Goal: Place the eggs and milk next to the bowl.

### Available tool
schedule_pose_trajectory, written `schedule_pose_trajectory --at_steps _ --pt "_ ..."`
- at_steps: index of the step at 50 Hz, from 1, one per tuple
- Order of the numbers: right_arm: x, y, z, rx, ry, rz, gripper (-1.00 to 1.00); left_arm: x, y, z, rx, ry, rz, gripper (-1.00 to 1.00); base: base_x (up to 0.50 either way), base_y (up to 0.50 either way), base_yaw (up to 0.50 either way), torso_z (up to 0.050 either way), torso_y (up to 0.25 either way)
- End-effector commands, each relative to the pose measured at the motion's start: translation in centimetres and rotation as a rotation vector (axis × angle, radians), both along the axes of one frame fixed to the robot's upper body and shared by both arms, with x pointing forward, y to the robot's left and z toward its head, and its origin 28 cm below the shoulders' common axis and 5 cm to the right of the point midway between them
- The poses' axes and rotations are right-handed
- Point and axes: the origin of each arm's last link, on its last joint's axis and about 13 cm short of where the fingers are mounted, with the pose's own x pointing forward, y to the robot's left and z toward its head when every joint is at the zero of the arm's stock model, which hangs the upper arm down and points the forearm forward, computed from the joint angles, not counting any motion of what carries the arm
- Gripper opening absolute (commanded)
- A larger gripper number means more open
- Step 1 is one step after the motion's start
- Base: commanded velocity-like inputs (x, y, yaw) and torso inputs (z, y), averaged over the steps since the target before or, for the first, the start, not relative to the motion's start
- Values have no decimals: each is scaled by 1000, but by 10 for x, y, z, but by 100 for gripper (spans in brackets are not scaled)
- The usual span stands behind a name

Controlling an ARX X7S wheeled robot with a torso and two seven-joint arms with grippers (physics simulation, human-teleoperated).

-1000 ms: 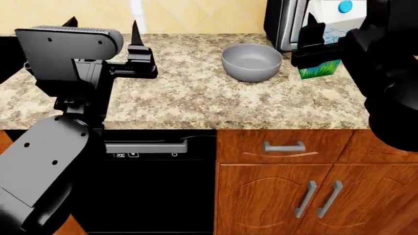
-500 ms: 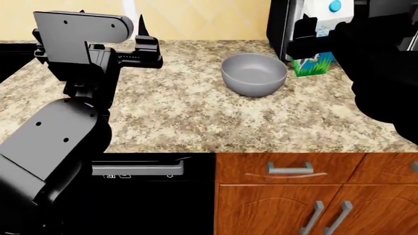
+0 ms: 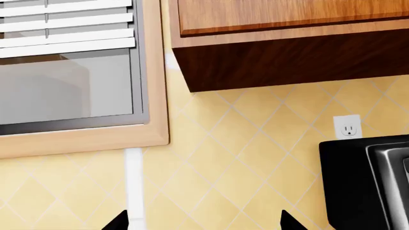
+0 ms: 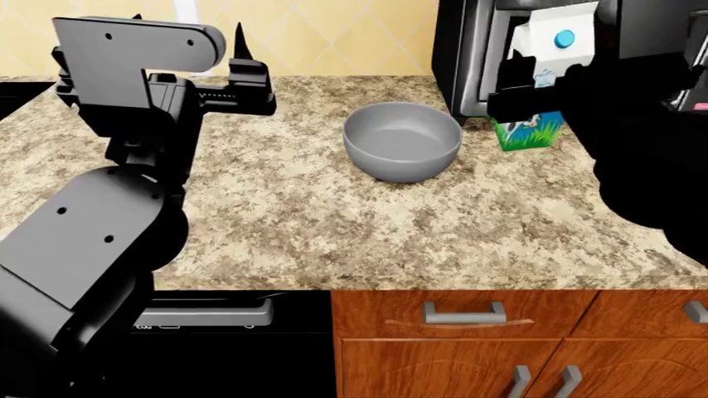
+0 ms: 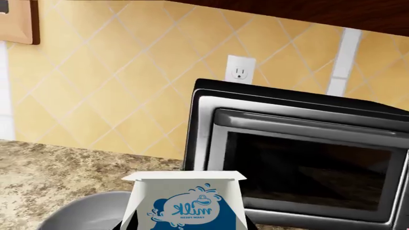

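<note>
Step in hand: milk (image 4: pixel 539 79) placement. Right gripper (image 4: pixel 529 83) fingers clamped on carton, just beside bowl (image 4: pixel 402 141). Left gripper (image 4: pixel 235 83) fingers apart, empty. Next: lower carton to worktop (image 4: pixel 332 215), release. Eggs not visible.

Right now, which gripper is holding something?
The right gripper: it is shut on the blue-green gable-top milk carton, beside the round grey bowl. The left gripper hangs open and empty over the granite counter.

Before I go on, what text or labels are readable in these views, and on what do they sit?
"milk": white script in a blue splash on the milk carton held in the right pincer.
A smaller line under "milk": too blurred to read.
Dishwasher panel markings below the counter: too small to read.
Nothing else carries text.
</note>
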Motion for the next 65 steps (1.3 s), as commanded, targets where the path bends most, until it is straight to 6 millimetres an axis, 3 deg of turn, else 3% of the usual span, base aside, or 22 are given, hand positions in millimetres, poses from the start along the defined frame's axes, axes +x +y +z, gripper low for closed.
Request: schedule_pose_trajectory --at_steps 1,16,29,46,65 --pt "16 5 -11 7 7 12 -100 -2 0 0 -1 -2 -1 100 0 0 0 0 0" --pt "43 4 -17 10 -40 -46 -100 -4 2 0 5 -6 -6 100 0 0 0 0 1" --pt "60 1 -30 23 6 -68 -100 -4 2 2 15 -14 3 100 0 0 0 1 1" --pt "99 -1 -47 67 93 -90 -100 -3 4 -1 17 -9 8 100 0 0 0 0 0" --pt "108 -4 -56 65 132 -120 -100 -3 4 -3 23 -8 12 100 0 0 0 0 1"
